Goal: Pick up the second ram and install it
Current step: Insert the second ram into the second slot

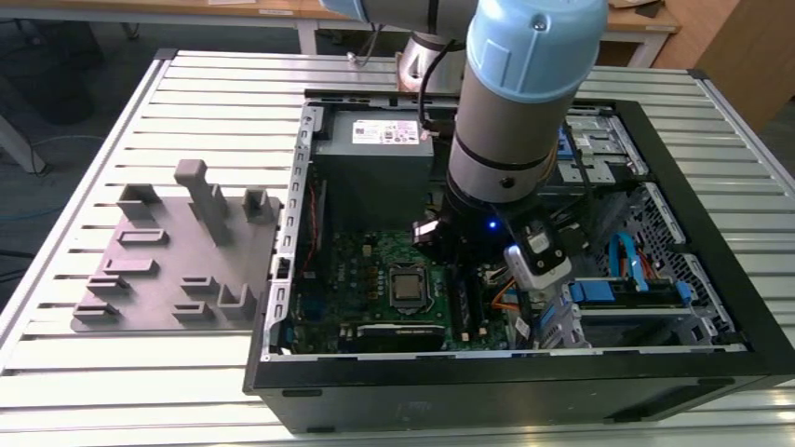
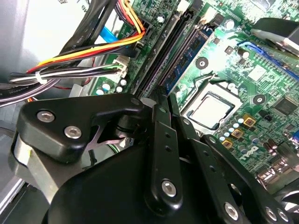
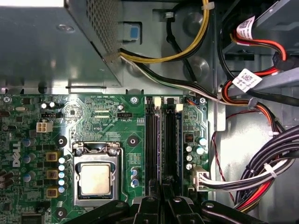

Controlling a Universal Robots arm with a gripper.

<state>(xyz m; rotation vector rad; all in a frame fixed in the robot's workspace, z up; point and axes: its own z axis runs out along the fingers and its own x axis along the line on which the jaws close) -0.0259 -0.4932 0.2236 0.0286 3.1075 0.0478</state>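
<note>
Alignment matters most at this step, it is judged: the stick has to stand square over its slot before any pressure is put on it.

In the exterior view, the arm (image 1: 509, 140) is seen reaching down into the open computer case (image 1: 497, 372) at centre frame, above the motherboard (image 1: 360, 261). The grey fixture block (image 1: 174, 251) is set on the counter (image 1: 74, 372) at frame left, right beside the case.

In the second wrist view, the gripper (image 2: 161, 93) is shown with its jaws clenched at centre frame. The second ram (image 2: 187, 56) runs from their tips toward the upper right and is judged to be pinched edge-on. Whether it is seated cannot be told. A cable bundle (image 2: 70, 60) is crowded in at upper left, just beside the slot line, so little room is left on that side.

In the first wrist view, the gripper (image 3: 162, 189) is centred at the lower edge, in line with the memory slots (image 3: 152, 140). The processor socket (image 3: 96, 177) is placed at lower left, and more cables (image 3: 271, 158) are massed at lower right.
</note>
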